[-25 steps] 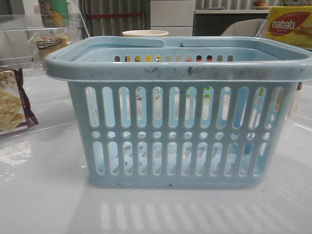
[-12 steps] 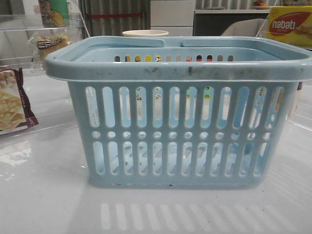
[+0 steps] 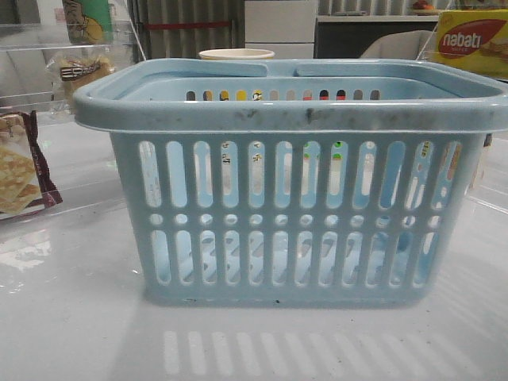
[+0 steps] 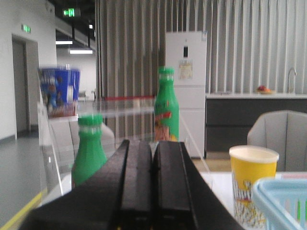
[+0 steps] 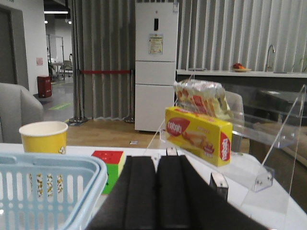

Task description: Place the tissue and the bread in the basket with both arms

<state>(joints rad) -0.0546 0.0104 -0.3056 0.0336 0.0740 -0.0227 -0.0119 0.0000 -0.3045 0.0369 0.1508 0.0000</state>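
The pale blue basket (image 3: 294, 198) stands in the middle of the table, close to the front camera. Its rim also shows in the left wrist view (image 4: 283, 199) and the right wrist view (image 5: 53, 184). The bread packet (image 3: 79, 71) lies on a clear shelf at the far left. I see no tissue. My left gripper (image 4: 153, 143) is shut and empty, raised, facing green bottles. My right gripper (image 5: 157, 159) is shut and empty, to the right of the basket. Neither gripper shows in the front view.
A maroon-edged cracker packet (image 3: 20, 171) lies at the left. A yellow nabati box (image 5: 199, 134) sits on a clear rack at the right, a snack bag (image 5: 201, 98) on top. A yellow cup (image 5: 44, 136) and a colour cube (image 5: 109, 165) stand behind the basket. Two green bottles (image 4: 165, 108) stand at the left.
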